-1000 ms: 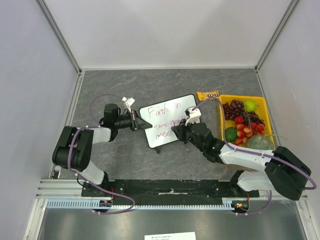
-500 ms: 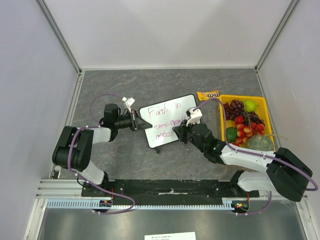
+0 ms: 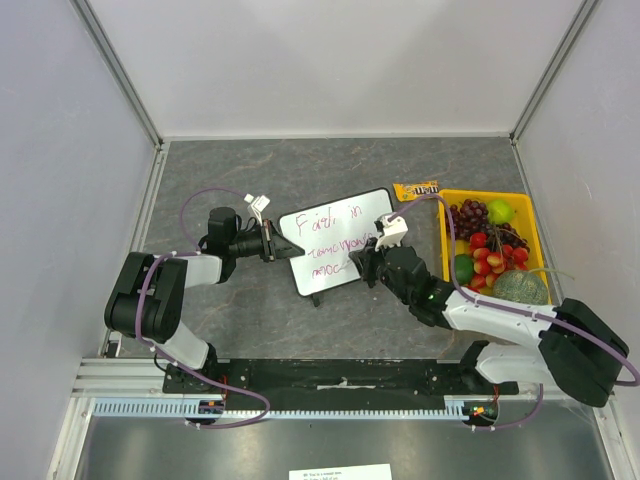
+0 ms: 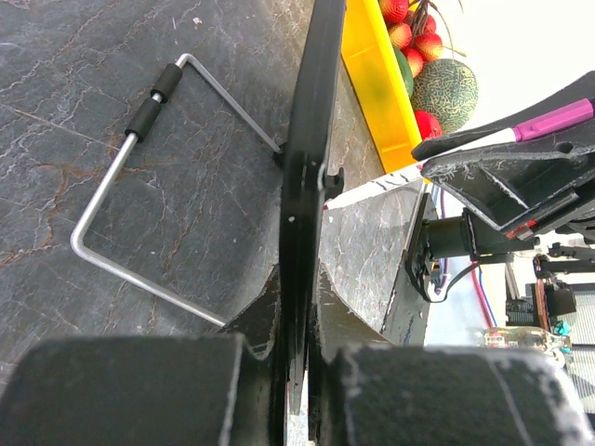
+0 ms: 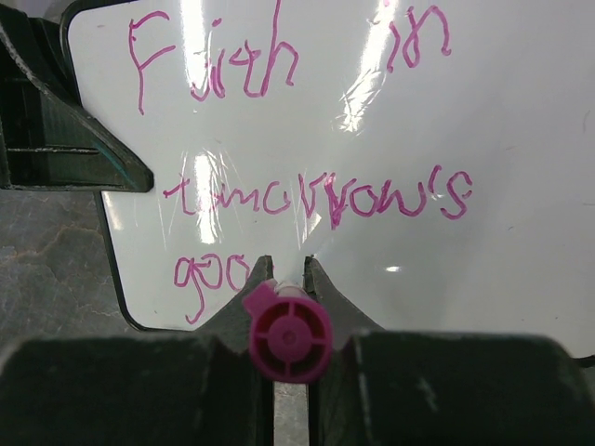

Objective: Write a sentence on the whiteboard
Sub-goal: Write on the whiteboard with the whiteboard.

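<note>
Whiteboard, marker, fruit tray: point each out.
Whiteboard (image 5: 530, 121): right wrist view, bare white surface right of "in".
Marker (image 5: 288, 339): right wrist view, magenta end cap.
Tray (image 3: 475, 195): top view, far yellow rim.

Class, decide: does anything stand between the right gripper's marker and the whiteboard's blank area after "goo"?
Nothing visible does. The right gripper holds the pink marker straight at the whiteboard where the sentence breaks off, bare surface beyond.
</note>
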